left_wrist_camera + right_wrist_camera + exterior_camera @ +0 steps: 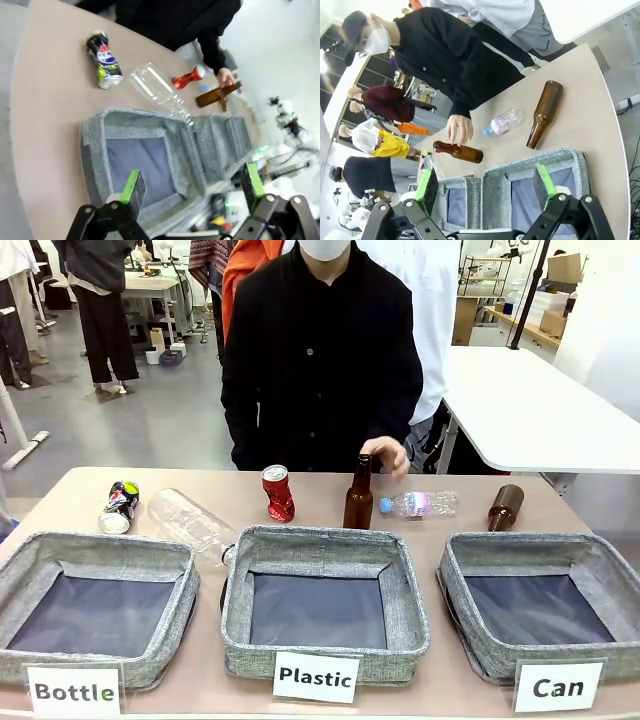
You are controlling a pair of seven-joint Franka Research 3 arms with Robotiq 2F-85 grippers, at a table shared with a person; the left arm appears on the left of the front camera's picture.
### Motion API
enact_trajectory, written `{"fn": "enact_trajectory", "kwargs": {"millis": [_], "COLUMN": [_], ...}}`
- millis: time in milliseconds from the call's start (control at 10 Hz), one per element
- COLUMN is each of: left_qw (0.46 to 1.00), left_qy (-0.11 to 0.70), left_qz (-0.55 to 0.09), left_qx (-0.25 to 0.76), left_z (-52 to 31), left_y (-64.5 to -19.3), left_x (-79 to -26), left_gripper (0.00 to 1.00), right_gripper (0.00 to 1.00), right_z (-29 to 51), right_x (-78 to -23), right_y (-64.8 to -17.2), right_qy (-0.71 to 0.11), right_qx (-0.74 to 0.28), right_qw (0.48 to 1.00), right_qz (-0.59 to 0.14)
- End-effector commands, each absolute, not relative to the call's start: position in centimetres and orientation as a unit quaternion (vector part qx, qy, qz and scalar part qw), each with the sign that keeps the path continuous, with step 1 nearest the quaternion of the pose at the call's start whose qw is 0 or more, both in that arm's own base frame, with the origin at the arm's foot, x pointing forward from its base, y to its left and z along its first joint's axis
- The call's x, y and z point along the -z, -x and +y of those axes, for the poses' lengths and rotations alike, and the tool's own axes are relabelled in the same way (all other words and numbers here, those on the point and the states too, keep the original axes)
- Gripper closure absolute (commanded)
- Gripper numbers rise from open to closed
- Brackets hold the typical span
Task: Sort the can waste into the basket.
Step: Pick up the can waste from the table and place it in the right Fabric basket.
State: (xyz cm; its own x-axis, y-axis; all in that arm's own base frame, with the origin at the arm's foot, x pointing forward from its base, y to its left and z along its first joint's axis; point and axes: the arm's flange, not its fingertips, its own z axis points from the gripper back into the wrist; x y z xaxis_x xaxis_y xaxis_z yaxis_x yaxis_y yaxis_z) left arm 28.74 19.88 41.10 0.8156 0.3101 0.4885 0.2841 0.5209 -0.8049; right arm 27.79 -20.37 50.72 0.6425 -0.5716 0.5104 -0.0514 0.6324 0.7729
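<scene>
A crushed red can (pixel 278 492) with a silver top stands at the table's far middle; the left wrist view shows the same red can (pixel 189 77) lying small. A second crushed can (pixel 119 506), silver-ended with dark print, lies at the far left, and this printed can (pixel 104 60) also appears from the left wrist. The grey "Can" basket (pixel 462 570) sits front right behind its white card (pixel 558 687). My right gripper (pixel 486 185) hangs open outside the front view. My left gripper (pixel 192 187) is open outside the front view too.
The person's hand (pixel 385 453) holds an upright brown bottle (pixel 358 495). A small plastic bottle (pixel 420 504) and a lying brown bottle (pixel 505 507) are behind the "Can" basket. A clear bottle (pixel 195 523) lies far left. The "Plastic" basket (pixel 240 585) stands in the middle.
</scene>
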Motion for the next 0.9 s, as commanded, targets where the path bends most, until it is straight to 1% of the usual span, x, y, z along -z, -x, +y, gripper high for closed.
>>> {"fn": "enact_trajectory", "kwargs": {"millis": [0,100,300,400,500,600,800], "left_qw": [0.895,0.922,0.954,0.958,0.953,0.941,0.941], "left_qy": [0.358,0.293,0.18,0.108,0.076,0.169,0.169], "left_qz": [-0.254,-0.235,-0.226,-0.262,-0.294,-0.277,-0.277], "left_qx": [0.081,0.099,0.082,0.039,-0.011,0.092,0.092], "left_z": [12.3,8.9,4.1,2.9,2.2,1.9,1.9], "left_y": [-31.9,-34.1,-38.3,-39.6,-40.2,-38.4,-38.4], "left_x": [-44.5,-45.5,-46.4,-46.5,-46.8,-48.1,-48.1], "left_gripper": [0.0,0.0,0.0,0.0,0.0,0.0,0.0], "right_gripper": [0.0,0.0,0.0,0.0,0.0,0.0,0.0], "right_z": [-20.6,-20.6,-20.6,-20.6,-20.6,-20.6,-20.6], "right_x": [-50.9,-50.9,-50.9,-50.9,-50.9,-50.9,-50.9], "right_y": [-28.0,-28.0,-28.0,-28.0,-28.0,-28.0,-28.0], "right_qy": [-0.402,-0.402,-0.402,-0.402,-0.402,-0.402,-0.402], "right_qx": [0.151,0.151,0.151,0.151,0.151,0.151,0.151], "right_qw": [0.81,0.81,0.81,0.81,0.81,0.81,0.81], "right_qz": [-0.4,-0.4,-0.4,-0.4,-0.4,-0.4,-0.4]}}
